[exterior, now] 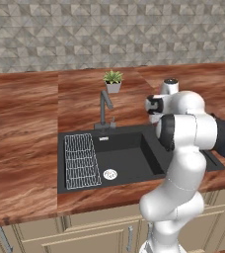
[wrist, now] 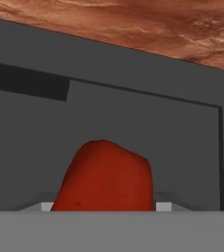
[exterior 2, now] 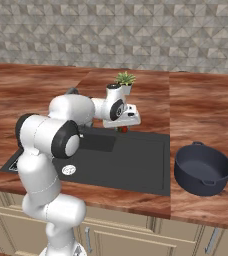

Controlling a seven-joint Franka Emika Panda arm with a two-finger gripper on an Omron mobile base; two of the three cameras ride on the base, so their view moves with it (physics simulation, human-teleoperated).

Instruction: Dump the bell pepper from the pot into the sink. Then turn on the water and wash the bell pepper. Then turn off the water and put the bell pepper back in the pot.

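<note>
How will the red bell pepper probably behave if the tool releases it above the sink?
The bell pepper looks rounded and lumpy, so it would probably roll a little on the flat sink floor. It seems small and rigid, likely light. Its smooth skin may slip between the tool fingers.

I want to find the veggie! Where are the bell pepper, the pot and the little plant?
bell pepper (wrist: pixel 104 177), hand view, middle of its red body.
pot (exterior 2: pixel 202 179), right base view, its dark blue outer wall.
potted plant (exterior: pixel 113 77), left base view, its green leaves.
</note>
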